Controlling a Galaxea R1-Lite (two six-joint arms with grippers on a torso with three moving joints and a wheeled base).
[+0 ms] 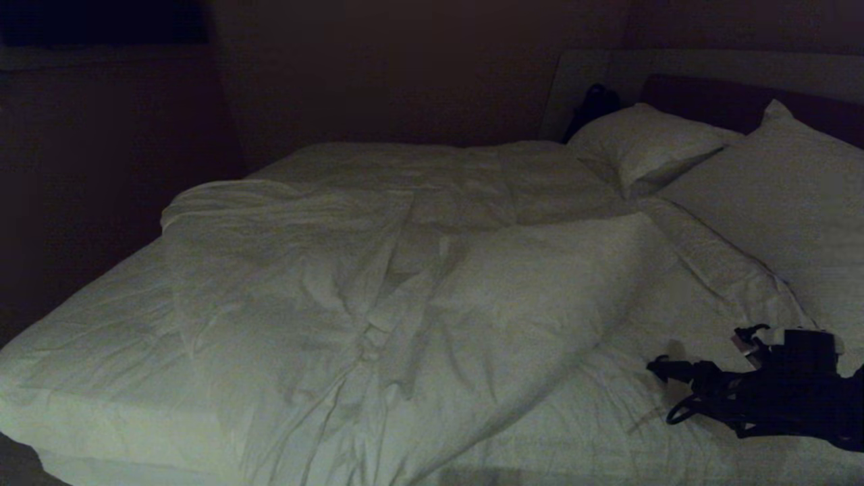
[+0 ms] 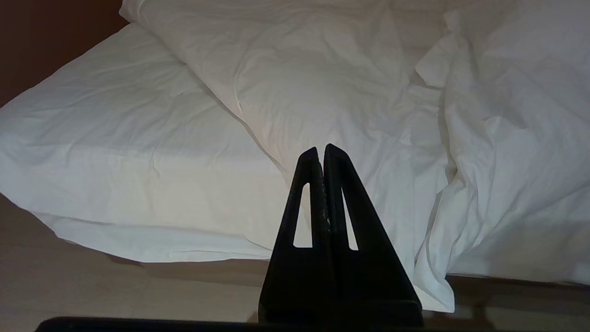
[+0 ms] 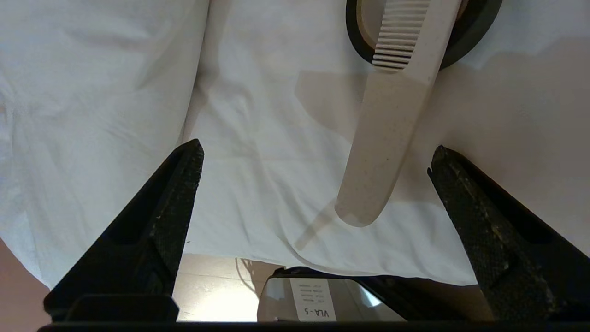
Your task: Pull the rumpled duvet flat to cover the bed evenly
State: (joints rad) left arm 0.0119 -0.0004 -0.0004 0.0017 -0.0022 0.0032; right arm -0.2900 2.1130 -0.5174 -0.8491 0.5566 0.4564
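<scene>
We are reaching in: our right pincer [image 3: 313, 157] hangs wide open and empty over the bed [image 1: 88, 351]; the rumpled duvet [image 1: 378, 290] lies beside it. Our left pincer [image 2: 321, 152] sits closed, parked. Next we judge: lower, pinch the edge.

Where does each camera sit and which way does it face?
Head view: on the head, facing down across the rumpled white puffy duvet towards two white pillows; open black right pincer low right.
Left wrist view: behind the shut black left pincer, facing the bed's near corner and pale floor.
Right wrist view: behind the right pincer, facing down onto white bedding.
Shared: head and left wrist both show the duvet.
</scene>
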